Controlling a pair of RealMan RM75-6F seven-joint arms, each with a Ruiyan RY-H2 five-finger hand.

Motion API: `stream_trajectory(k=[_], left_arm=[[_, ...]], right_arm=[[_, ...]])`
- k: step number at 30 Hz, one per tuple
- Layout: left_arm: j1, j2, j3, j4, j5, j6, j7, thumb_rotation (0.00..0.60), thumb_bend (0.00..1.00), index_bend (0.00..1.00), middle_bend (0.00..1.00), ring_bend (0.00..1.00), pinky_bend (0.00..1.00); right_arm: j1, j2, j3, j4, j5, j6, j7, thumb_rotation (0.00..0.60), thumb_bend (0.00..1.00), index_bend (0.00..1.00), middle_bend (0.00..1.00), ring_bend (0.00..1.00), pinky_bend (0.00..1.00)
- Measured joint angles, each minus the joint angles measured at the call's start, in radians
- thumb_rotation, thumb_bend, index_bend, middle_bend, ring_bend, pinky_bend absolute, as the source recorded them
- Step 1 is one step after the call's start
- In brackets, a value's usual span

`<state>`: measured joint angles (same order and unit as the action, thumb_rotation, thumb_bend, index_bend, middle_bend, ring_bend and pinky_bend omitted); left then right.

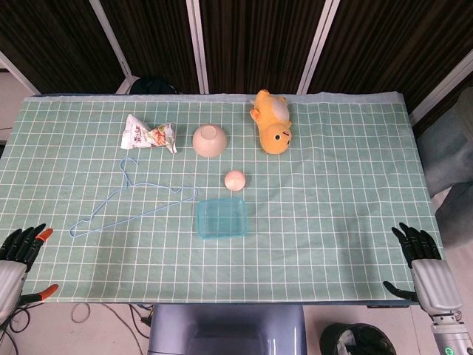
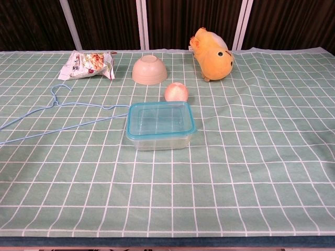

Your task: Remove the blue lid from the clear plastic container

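Note:
A clear plastic container [image 2: 159, 140] with a blue lid [image 1: 221, 217] [image 2: 160, 118] on top sits near the middle of the table, towards the front. My left hand [image 1: 19, 250] rests at the front left edge of the table, fingers apart and holding nothing. My right hand [image 1: 424, 260] sits at the front right edge, fingers spread and empty. Both hands are far from the container. Neither hand shows in the chest view.
A blue wire hanger [image 1: 126, 200] [image 2: 57, 112] lies left of the container. A peach ball [image 1: 235, 180] [image 2: 176, 92] sits just behind the container. Further back are an upturned beige bowl [image 1: 210, 140] [image 2: 149, 69], a snack packet [image 1: 149, 134] [image 2: 86, 64] and a yellow plush toy [image 1: 272, 123] [image 2: 213, 56].

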<state>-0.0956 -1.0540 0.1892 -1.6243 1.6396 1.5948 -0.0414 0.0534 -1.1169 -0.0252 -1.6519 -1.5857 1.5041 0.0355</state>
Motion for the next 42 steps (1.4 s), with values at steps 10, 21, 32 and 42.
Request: stream_trajectory(k=[10, 21, 32, 42], left_arm=[[-0.003, 0.006, -0.016, -0.054, -0.009, -0.042, 0.004, 0.600, 0.00, 0.00, 0.00, 0.00, 0.02], [-0.115, 0.008, -0.106, -0.318, -0.086, -0.216, 0.180, 0.600, 0.00, 0.00, 0.00, 0.00, 0.02], [-0.347, -0.172, -0.317, -0.465, -0.525, -0.379, 0.592, 0.600, 0.00, 0.00, 0.00, 0.00, 0.02], [-0.592, -0.460, -0.446, -0.442, -0.904, -0.357, 0.919, 0.600, 0.00, 0.00, 0.00, 0.00, 0.02]], right_arm=[[-0.001, -0.004, -0.002, -0.006, -0.001, -0.012, -0.002, 0.600, 0.21, 0.00, 0.00, 0.00, 0.00], [0.000, -0.006, 0.010, -0.016, 0.024, -0.025, 0.008, 0.600, 0.21, 0.00, 0.00, 0.00, 0.00], [0.003, -0.001, 0.015, -0.035, 0.054, -0.054, 0.024, 0.600, 0.21, 0.00, 0.00, 0.00, 0.00], [0.007, 0.003, 0.025, -0.052, 0.089, -0.081, 0.043, 0.600, 0.21, 0.00, 0.00, 0.00, 0.00]])
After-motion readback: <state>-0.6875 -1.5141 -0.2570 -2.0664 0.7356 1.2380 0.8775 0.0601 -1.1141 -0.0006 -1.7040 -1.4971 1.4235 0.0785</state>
